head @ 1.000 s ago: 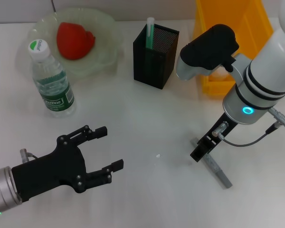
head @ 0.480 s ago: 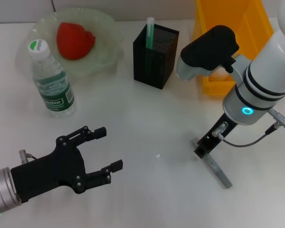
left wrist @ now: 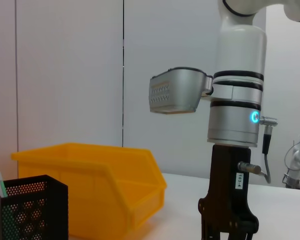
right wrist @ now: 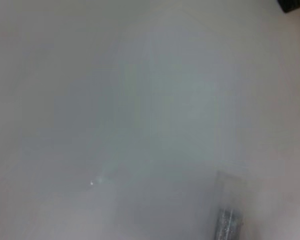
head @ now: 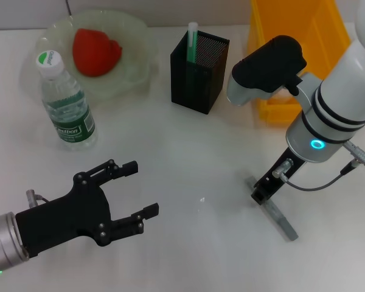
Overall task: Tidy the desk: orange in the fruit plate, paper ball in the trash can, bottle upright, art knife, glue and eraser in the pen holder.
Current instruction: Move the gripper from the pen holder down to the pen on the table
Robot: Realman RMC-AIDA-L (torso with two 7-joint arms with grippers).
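Note:
The orange (head: 96, 52) lies in the pale-green fruit plate (head: 135, 36) at the back left. In front of the plate the bottle (head: 66, 103) stands upright. A green-and-white glue stick (head: 192, 38) pokes out of the black mesh pen holder (head: 199, 67), which also shows in the left wrist view (left wrist: 30, 210). The grey art knife (head: 278, 218) lies flat on the table (head: 188, 158), and my right gripper (head: 263, 191) points down right over its far end. My left gripper (head: 140, 190) hovers open at the front left with nothing in it. Paper ball and eraser are out of view.
The yellow trash can (head: 292, 30) stands at the back right, partly behind my right arm, and fills the lower left of the left wrist view (left wrist: 100, 190). My right forearm (left wrist: 236, 100) stands vertical over the knife.
My right gripper has stayed in place over the art knife, and its jaws have partly closed. The knife and the left arm have not moved.

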